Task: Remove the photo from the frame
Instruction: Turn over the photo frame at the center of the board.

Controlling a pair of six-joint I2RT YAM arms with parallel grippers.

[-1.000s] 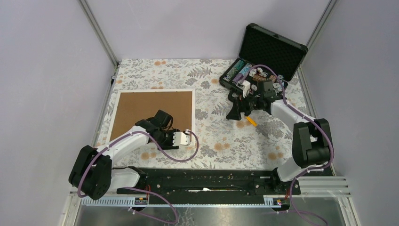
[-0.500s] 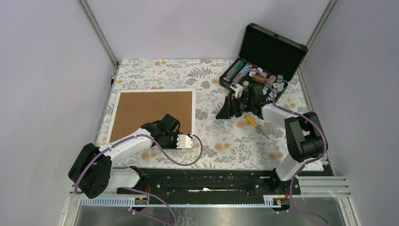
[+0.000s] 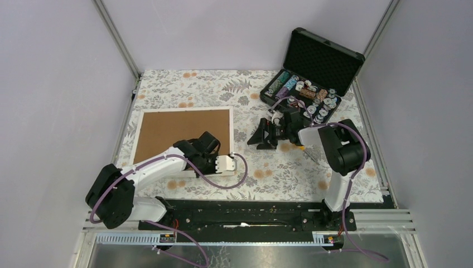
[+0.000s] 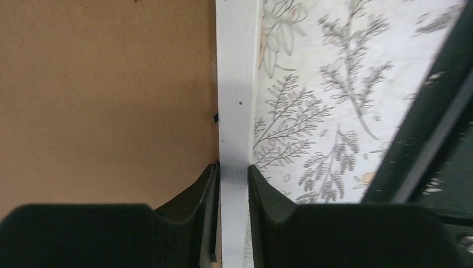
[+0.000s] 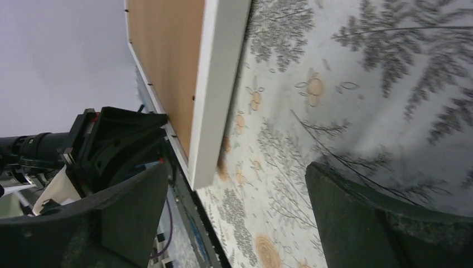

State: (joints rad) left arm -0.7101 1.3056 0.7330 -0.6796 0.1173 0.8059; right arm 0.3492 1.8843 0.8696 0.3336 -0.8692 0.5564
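The frame (image 3: pixel 178 131) lies face down on the left of the floral table, brown back up inside a narrow white border. The photo is hidden under that back. My left gripper (image 3: pixel 227 155) is shut on the frame's near border toward its right corner. In the left wrist view the gripper (image 4: pixel 233 174) has one black finger (image 4: pixel 203 190) on the brown side and one on the table side of the white strip (image 4: pixel 237 84). My right gripper (image 3: pixel 255 138) hangs open over mid table, pointing left at the frame's edge (image 5: pixel 220 84), with nothing in the gripper (image 5: pixel 234 178).
An open black case of poker chips (image 3: pixel 309 78) stands at the back right. A small orange-handled tool (image 3: pixel 297 145) lies just beside the right arm. The black base rail (image 3: pixel 245 215) runs along the near edge. Grey walls close in the left, back and right.
My left gripper slid slightly right and closed on the frame's near border; the frame shifted slightly. My right gripper swung left from the chip case toward the frame, staying open.
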